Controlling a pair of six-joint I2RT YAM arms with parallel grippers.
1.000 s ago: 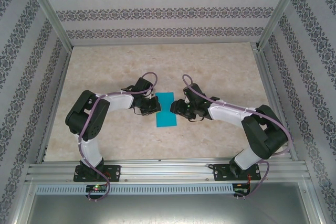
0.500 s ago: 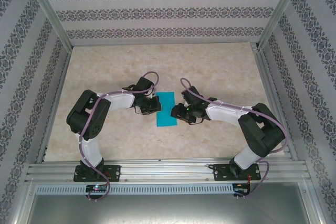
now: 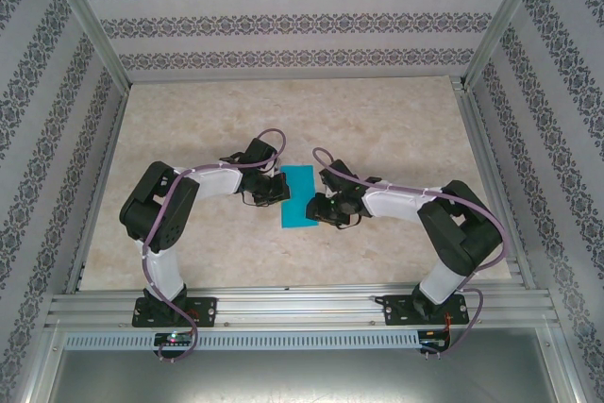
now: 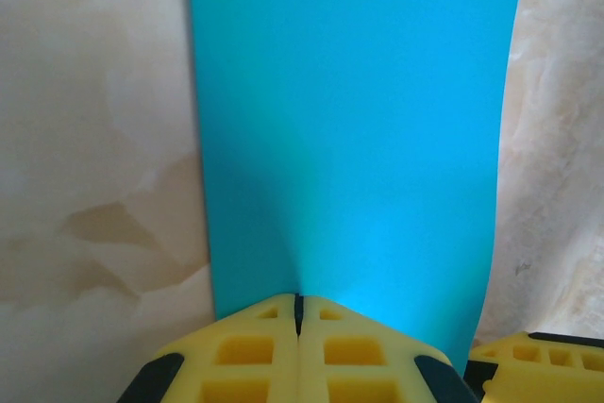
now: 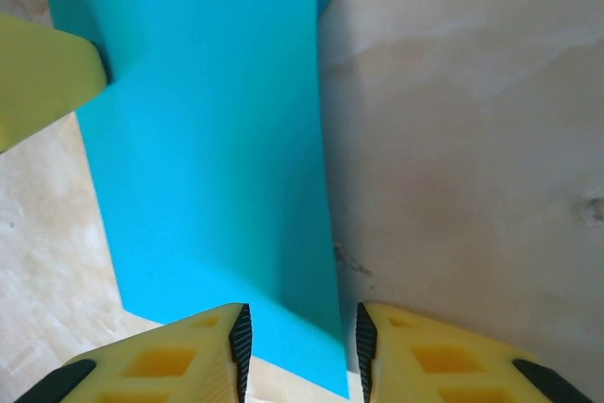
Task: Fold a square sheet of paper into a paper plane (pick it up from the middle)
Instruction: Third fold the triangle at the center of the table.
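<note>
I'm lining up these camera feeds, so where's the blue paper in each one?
Top external: paper at the picture's centre.
Left wrist: paper upper middle, reaching the top edge.
Right wrist: paper across the left half.
Shared landmark: left gripper, its yellow fingers pinching the paper's edge.

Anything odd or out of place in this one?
Only a small thing: in the right wrist view the folded sheet of paper shows a darker under-layer poking past its far right edge, so the layers look slightly misaligned. No tears visible.

Black-and-white arms (image 3: 203, 179), purple cables (image 3: 272, 132), yellow waffled jaws
</note>
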